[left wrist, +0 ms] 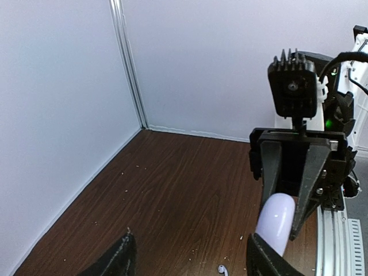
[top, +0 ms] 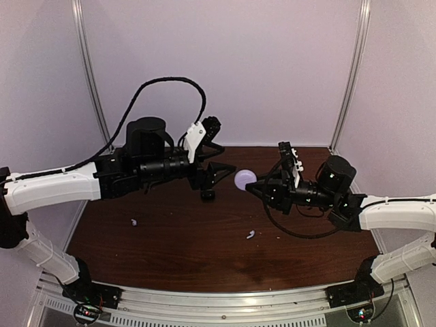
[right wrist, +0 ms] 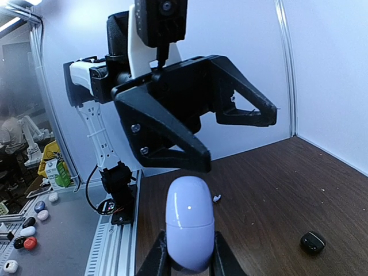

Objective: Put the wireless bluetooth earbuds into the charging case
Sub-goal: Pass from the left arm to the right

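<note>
Standing at the arms' end of the table [top: 177, 252] and taking the back wall as twelve o'clock, I find the wireless bluetooth earbuds [top: 251, 235] nearest me. Both lie loose on the wood. One is at about six o'clock from the charging case [top: 245, 179], the other [top: 135, 221] well apart at about eight. Neither is touched by anything, so the inserting itself is not yet begun.

A little farther in, a small black oval object [top: 208, 195] sits on the wood between eight and nine o'clock of the case. It seems to play no part.

Beyond that, the right gripper [top: 253, 185] reaches in from four o'clock. Its fingers are clenched on the lower part of the case, holding it up off the table. The case looks closed, with its rounded end left bare. I take that to be the reason for the grip: one hand steadies the body so the other can get at the lid.

The left gripper [top: 226, 162] hovers just beside the case at about ten o'clock, fingers spread and grasping nothing. One finger sits close against the case's side, though I cannot tell whether it touches. The spread looks meant to take in that bare end.
</note>
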### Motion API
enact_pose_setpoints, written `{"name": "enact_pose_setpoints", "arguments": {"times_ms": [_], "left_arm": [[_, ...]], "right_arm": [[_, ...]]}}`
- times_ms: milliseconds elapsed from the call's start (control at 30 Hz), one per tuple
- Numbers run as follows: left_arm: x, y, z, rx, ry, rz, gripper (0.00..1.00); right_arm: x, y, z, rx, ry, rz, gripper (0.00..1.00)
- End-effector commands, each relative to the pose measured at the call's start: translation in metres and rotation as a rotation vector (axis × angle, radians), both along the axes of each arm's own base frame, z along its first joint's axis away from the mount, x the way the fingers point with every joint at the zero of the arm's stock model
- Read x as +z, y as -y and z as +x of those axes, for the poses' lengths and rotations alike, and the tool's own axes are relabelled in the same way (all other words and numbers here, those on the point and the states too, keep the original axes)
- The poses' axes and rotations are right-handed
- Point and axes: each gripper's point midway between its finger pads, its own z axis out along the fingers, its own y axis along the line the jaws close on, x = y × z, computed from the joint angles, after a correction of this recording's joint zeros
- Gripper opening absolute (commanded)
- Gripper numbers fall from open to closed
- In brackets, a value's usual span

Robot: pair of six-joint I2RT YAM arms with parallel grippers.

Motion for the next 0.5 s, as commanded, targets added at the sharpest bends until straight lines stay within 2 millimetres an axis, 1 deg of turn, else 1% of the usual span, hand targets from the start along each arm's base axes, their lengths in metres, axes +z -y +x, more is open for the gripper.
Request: {"name": "enact_pose_setpoints", "arguments": {"times_ms": [0, 67, 100, 133, 167, 200, 233, 367, 467], "left_arm": [[0.024, -0.011, 0.011, 0.049, 0.028, -0.054, 0.67], [0.026, -0.016, 0.010, 0.047, 0.032, -0.062, 0.67], [0.024, -0.018, 0.004, 0.019, 0.031, -0.067, 0.67], [0.026, -0.019, -0.007, -0.037, 0.057, -0.081, 0.68], [0.029, -0.018, -0.024, -0.124, 0.095, -0.104, 0.69], [0.027, -0.018, -0.036, -0.182, 0.116, -0.109, 0.71], [0.026, -0.018, -0.042, -0.206, 0.123, -0.108, 0.71], [0.014, -0.006, -0.042, -0.236, 0.086, -0.049, 0.71], [0.012, 0.001, -0.041, -0.244, 0.078, -0.045, 0.70]], "right_arm": [[0.010, 0.002, -0.013, 0.049, 0.040, 0.033, 0.06], [0.010, 0.003, -0.012, 0.042, 0.035, 0.036, 0.06], [0.009, 0.003, -0.010, 0.035, 0.030, 0.032, 0.06], [0.008, 0.003, -0.009, 0.030, 0.027, 0.029, 0.05], [0.007, 0.003, -0.007, 0.021, 0.021, 0.027, 0.06], [0.007, 0.003, -0.007, 0.018, 0.020, 0.027, 0.06], [0.007, 0.003, -0.006, 0.017, 0.020, 0.024, 0.06], [0.007, -0.001, -0.007, 0.033, 0.021, 0.021, 0.05], [0.006, -0.003, -0.007, 0.047, 0.018, 0.012, 0.04]]}}
